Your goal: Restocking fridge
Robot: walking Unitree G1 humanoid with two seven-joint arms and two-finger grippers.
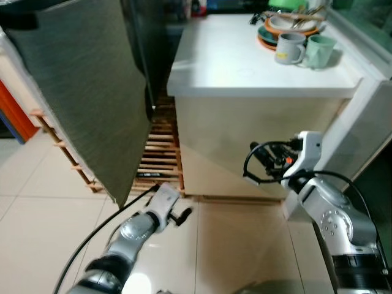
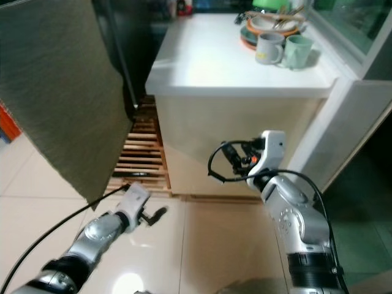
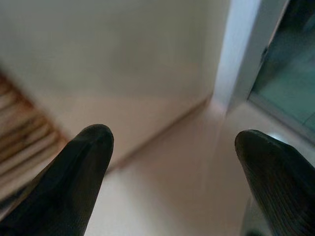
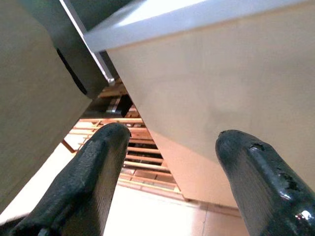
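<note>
The stacked dishes run off the top edge — the slatted rack sits half hidden.

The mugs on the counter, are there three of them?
No, two mugs stand side by side on the counter: a grey mug and a green mug, in front of stacked dishes.

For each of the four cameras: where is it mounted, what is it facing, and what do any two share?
Left eye, right eye: head, looking down at white counter, mugs, both arms.
Left wrist: along left gripper, jaws apart, toward floor and cabinet front.
Right wrist: along right gripper, jaws apart, toward the wooden rack.
Shared: the rack also shows in the eye views.
</note>
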